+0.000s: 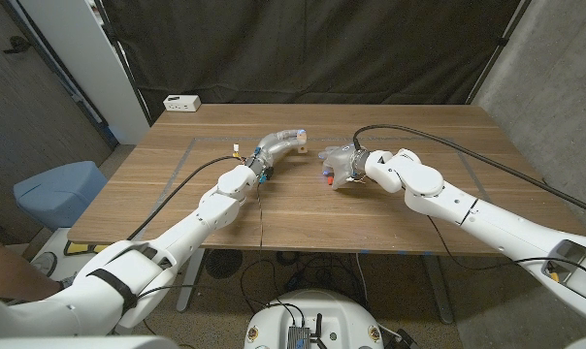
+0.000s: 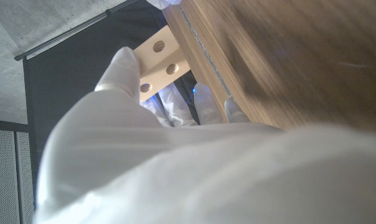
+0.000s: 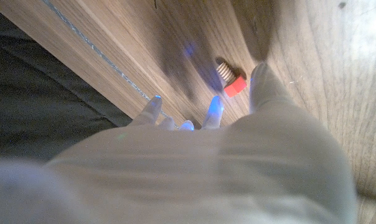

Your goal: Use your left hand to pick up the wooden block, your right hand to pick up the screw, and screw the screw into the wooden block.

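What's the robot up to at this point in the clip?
The left robot hand holds the wooden block above the table, its holes visible in the left wrist view. The right robot hand is down at the table over the screw, which has a red head and lies on the wood; it does not look gripped yet.

I see a white power strip at the wooden table's far left corner, and a blue stool beside the table.
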Robot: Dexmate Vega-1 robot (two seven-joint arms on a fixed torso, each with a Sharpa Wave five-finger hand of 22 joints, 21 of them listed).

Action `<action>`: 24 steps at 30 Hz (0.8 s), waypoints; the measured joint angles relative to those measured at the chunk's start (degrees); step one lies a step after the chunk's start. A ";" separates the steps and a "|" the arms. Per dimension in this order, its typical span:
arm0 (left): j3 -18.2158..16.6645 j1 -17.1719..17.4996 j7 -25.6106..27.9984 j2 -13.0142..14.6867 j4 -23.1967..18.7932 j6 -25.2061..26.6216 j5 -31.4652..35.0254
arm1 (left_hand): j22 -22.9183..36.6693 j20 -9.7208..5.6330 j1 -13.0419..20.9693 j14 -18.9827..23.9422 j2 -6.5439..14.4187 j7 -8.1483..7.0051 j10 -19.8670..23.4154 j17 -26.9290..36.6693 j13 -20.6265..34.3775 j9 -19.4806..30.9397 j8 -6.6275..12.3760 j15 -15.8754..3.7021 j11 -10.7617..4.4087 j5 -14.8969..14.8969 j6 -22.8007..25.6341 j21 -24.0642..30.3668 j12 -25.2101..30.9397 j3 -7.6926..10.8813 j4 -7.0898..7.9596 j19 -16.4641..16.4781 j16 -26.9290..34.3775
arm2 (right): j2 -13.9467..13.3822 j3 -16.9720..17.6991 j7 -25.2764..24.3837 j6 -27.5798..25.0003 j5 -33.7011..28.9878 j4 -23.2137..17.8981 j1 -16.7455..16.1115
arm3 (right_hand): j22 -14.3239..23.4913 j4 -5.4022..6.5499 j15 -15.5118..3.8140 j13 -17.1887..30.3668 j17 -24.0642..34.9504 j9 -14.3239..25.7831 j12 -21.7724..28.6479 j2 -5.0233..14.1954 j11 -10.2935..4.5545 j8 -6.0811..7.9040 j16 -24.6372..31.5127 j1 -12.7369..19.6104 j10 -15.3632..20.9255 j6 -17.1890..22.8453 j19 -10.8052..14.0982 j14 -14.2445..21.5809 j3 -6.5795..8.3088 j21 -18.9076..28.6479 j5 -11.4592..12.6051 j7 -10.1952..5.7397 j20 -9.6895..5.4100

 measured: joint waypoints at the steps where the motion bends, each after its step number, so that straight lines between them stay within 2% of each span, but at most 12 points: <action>1: 0.01 -0.02 0.00 -0.01 0.01 0.00 0.00 | 0.00 0.00 0.00 0.00 0.00 0.00 0.00 0.00 0.00 0.00 0.00 0.00 0.00 0.00 0.00 0.00 0.00 0.03 0.02 0.00 0.00 | 0.05 -0.05 0.00 -0.03 -0.01 0.08 0.04 | 0.00 -0.12 0.00 0.00 0.00 0.17 0.14 -0.24 0.12 0.26 0.00 0.24 0.12 0.41 0.00 0.00 0.12 0.00 0.00 0.04 0.00; 16: 0.15 -0.09 -0.12 -0.15 0.12 0.40 0.03 | 0.00 0.00 -0.01 0.00 -0.01 0.00 -0.02 0.00 0.00 0.00 0.00 0.00 -0.02 -0.07 0.00 0.00 0.00 0.11 0.11 0.00 0.00 | 0.22 -0.56 -1.23 -0.06 -0.24 0.85 0.14 | 0.00 -0.12 -0.72 0.28 -0.01 1.54 0.14 -0.24 -0.72 3.06 0.42 0.98 1.95 3.55 1.03 1.36 1.06 0.00 0.23 0.35 -1.03; 24: 0.17 0.06 0.02 -0.11 -0.34 0.66 0.04 | 0.00 0.00 -0.01 0.00 -0.01 0.00 -0.11 0.00 0.00 0.00 0.00 0.00 -0.11 -0.08 0.00 0.00 0.00 -0.07 0.29 0.00 0.00 | 0.32 -0.71 -2.11 0.03 -0.28 1.33 0.14 | 0.00 -0.13 -1.23 0.28 -0.01 2.31 0.55 -0.07 -1.12 4.70 0.64 1.15 2.97 5.20 1.53 1.87 1.53 0.00 0.23 -0.06 -1.51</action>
